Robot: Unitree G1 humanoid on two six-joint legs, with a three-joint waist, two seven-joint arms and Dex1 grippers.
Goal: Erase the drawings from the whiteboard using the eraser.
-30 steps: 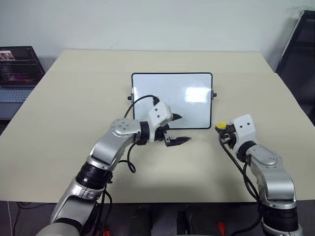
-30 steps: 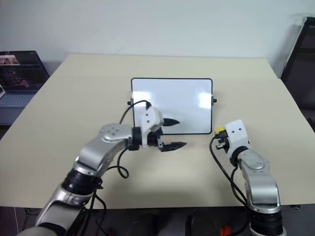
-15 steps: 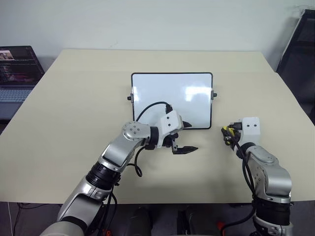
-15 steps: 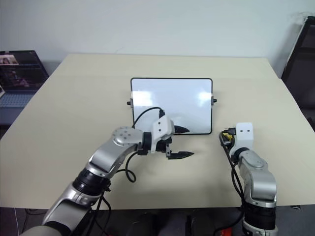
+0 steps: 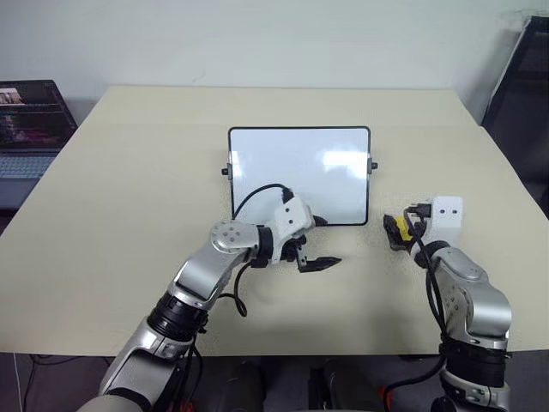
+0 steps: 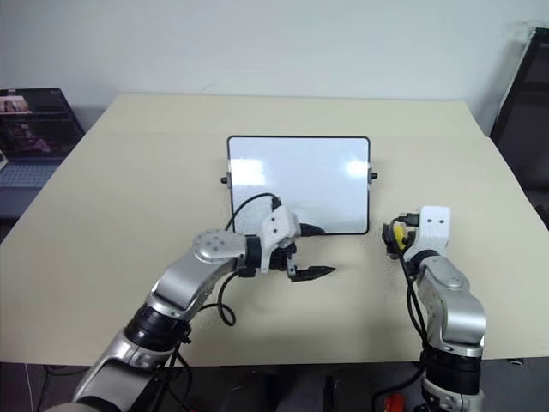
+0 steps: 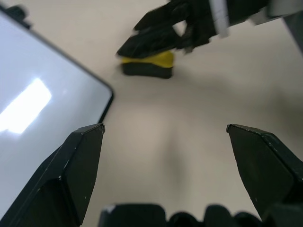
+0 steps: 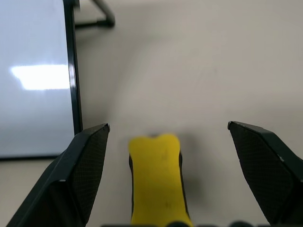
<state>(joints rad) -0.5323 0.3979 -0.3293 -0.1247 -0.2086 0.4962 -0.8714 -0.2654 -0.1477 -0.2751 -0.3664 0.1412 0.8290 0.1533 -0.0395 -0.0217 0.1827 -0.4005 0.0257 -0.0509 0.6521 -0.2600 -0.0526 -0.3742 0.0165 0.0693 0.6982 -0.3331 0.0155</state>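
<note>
Eraser lying free on the table, both grippers spread wide and empty.

The whiteboard (image 5: pixel 298 175) stands at mid-table (image 5: pixel 129 172), its surface showing glare and no legible strokes. The eraser (image 8: pixel 157 177), yellow over black, rests on the table just off the board's near right corner, between the parted fingers of the right gripper (image 8: pixel 168 156) with a gap on either side. The left gripper (image 5: pixel 319 242) hovers at the board's near edge, fingers apart, holding nothing. A laptop (image 5: pixel 30 129) sits at the far left.
</note>
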